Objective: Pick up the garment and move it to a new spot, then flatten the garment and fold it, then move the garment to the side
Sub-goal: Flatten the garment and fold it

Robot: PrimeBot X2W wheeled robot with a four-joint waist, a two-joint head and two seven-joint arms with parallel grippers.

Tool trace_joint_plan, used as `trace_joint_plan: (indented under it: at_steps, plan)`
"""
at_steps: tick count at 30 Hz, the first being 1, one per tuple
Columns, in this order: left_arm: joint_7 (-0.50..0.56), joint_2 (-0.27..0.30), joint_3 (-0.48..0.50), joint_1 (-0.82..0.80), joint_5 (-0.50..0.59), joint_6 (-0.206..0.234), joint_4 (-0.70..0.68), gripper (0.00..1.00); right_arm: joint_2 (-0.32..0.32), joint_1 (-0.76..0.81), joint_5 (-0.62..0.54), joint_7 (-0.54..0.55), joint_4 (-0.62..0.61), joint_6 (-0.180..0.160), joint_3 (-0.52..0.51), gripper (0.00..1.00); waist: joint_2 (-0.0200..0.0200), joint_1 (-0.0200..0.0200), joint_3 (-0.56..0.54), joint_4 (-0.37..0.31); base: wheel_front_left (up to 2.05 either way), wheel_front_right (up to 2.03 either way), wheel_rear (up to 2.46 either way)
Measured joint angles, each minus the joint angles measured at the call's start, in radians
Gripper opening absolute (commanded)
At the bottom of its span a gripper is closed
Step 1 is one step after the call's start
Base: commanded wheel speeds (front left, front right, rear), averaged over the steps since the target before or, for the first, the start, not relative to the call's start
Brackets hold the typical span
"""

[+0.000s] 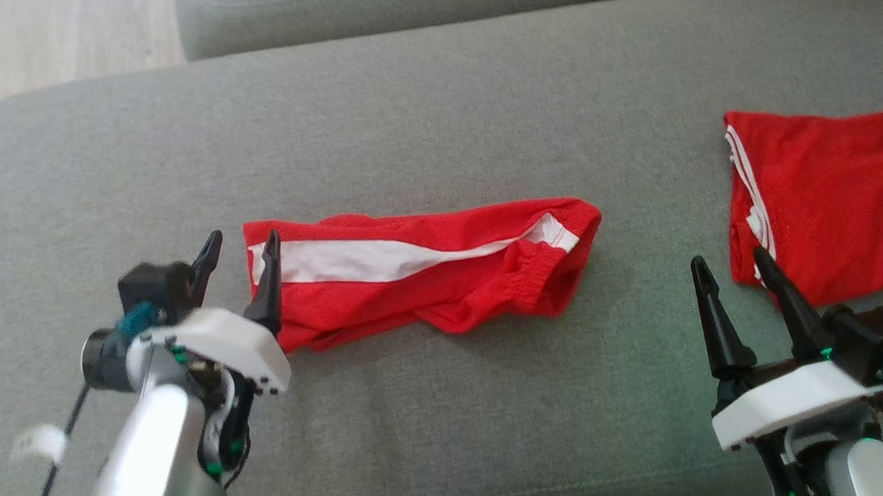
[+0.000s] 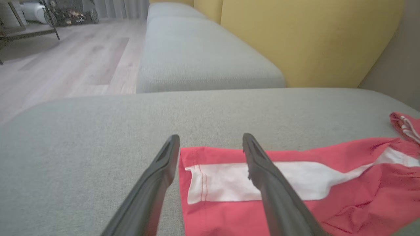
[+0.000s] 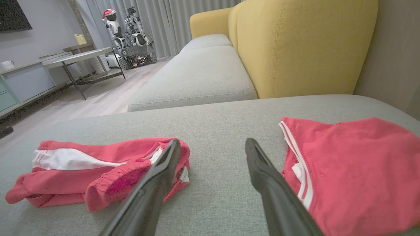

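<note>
"Garment [image 1: 420, 268] count?"
"Two red ones are lying on the grey cushion [image 1: 434, 112]: one mid-frame, a second garment [image 1: 832, 197] at the right edge."
"Grippers?"
"Both are hovering spread wide, gripping nothing: left gripper [image 1: 243, 243] lower left at the striped hem, right gripper [image 1: 728, 259] lower right."

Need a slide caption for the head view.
Open left gripper by the red shorts, open right gripper beside a second red garment.

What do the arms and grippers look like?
Both match: left gripper and right gripper each have two long tapering black fingers, a white wedge housing, a black block with teal connector, silvery forearm. Thin black cable hangs by the left.
</note>
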Motion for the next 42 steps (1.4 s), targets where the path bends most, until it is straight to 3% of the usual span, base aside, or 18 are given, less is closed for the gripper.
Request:
trace_joint_plan:
  at_steps: [5, 8, 9, 10, 11, 21, 39, 40, 41, 42]
  plan:
    - [0.047, -0.012, 0.011, -0.066, -0.042, -0.035, 0.177, 1.00, 0.000, -0.008, 0.011, -0.001, 0.009, 0.000, 0.000, 1.00, 0.0000, 0.0000, 0.028, -0.025, 0.00, 0.00, 0.00]
    - [0.051, -0.013, 0.013, -0.075, -0.053, -0.051, 0.216, 1.00, 0.000, -0.008, 0.015, -0.005, 0.014, 0.000, -0.002, 1.00, 0.0000, 0.0000, 0.036, -0.032, 0.00, 0.00, 0.00]
    - [0.050, -0.014, 0.013, -0.086, -0.060, -0.064, 0.246, 0.40, 0.000, -0.011, 0.016, -0.007, 0.018, 0.000, -0.003, 1.00, 0.0000, 0.0000, 0.041, -0.037, 0.00, 0.00, 0.00]
    - [0.050, -0.014, 0.013, -0.086, -0.060, -0.064, 0.246, 0.40, 0.000, -0.011, 0.016, -0.007, 0.018, 0.000, -0.003, 1.00, 0.0000, 0.0000, 0.041, -0.037, 0.00, 0.00, 0.00]
    - [0.050, -0.014, 0.013, -0.093, -0.060, -0.071, 0.256, 0.00, 0.001, -0.013, 0.016, -0.009, 0.020, 0.000, -0.004, 1.00, 0.0000, 0.0000, 0.043, -0.037, 0.00, 0.00, 0.00]
    - [0.026, -0.015, 0.002, -0.132, -0.060, -0.083, 0.285, 0.00, 0.003, -0.043, 0.034, 0.000, 0.073, 0.000, -0.007, 1.00, 0.0000, 0.0000, 0.043, -0.014, 0.00, 0.00, 0.00]
    - [-0.027, -0.074, -0.053, -0.182, -0.058, -0.101, 0.309, 0.00, -0.009, -0.335, 0.154, 0.016, 0.463, 0.000, 0.182, 1.00, 0.0000, 0.0000, 0.082, 0.106, 0.00, 0.00, 0.00]
    - [-0.034, -0.076, -0.055, -0.186, -0.058, -0.101, 0.315, 0.00, -0.008, -0.341, 0.173, 0.016, 0.474, 0.000, 0.189, 0.89, 0.0000, 0.0000, 0.084, 0.108, 0.00, 0.00, 0.00]
    - [-0.039, -0.076, -0.054, -0.190, -0.058, -0.101, 0.316, 0.00, -0.008, -0.347, 0.182, 0.016, 0.482, 0.000, 0.196, 0.46, 0.0000, 0.0000, 0.085, 0.109, 0.00, 0.00, 0.00]
    - [-0.047, -0.076, -0.055, -0.193, -0.058, -0.101, 0.317, 0.00, -0.008, -0.353, 0.182, 0.016, 0.489, 0.000, 0.201, 0.14, 0.0000, 0.0000, 0.086, 0.110, 0.00, 0.00, 0.00]
